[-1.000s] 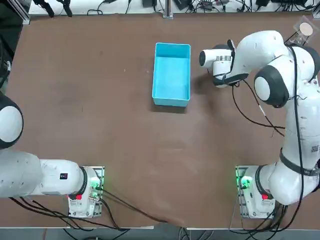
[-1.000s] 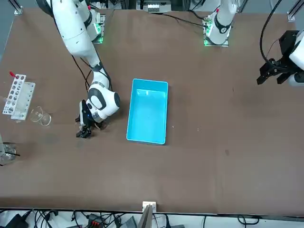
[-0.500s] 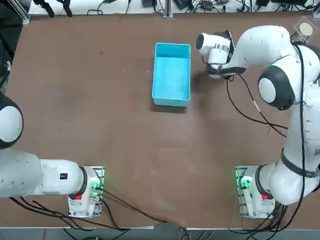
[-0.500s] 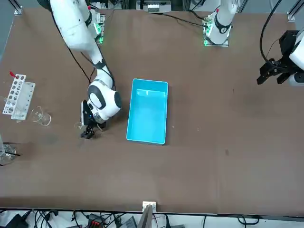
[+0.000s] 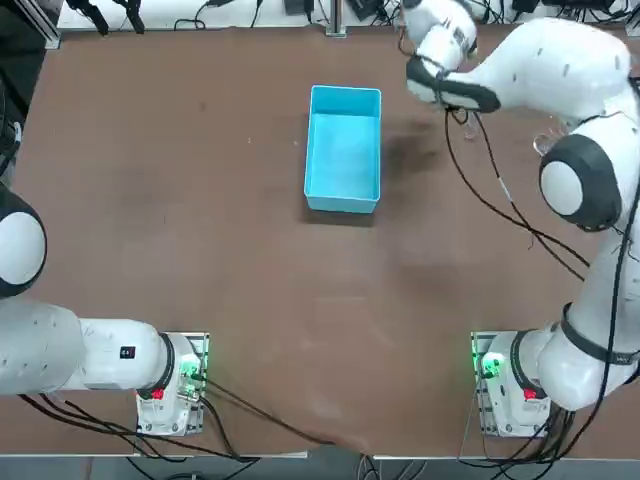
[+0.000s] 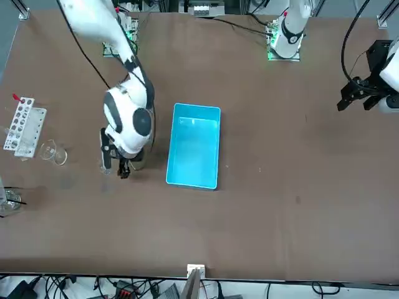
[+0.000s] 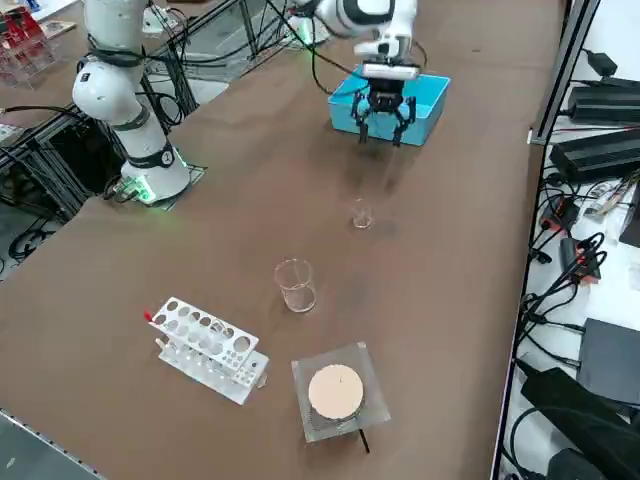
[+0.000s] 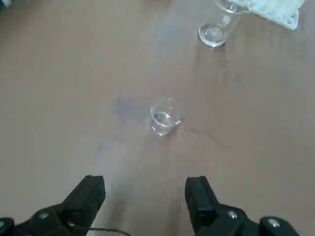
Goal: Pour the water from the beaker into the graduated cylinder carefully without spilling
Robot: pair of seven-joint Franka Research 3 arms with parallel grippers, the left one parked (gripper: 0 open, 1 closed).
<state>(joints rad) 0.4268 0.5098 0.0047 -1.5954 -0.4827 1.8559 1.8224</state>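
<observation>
The right pincer hangs wide open and empty above the brown tabletop beside the blue tray — the small clear glass beaker stands apart, nearer the tabletop's right edge.

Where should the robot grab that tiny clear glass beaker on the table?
Probably the round side wall of the small clear glass beaker, below the rim, with the open right hand coming in level from its own side. It stands upright with bare table around, and a side hold allows tipping.
</observation>
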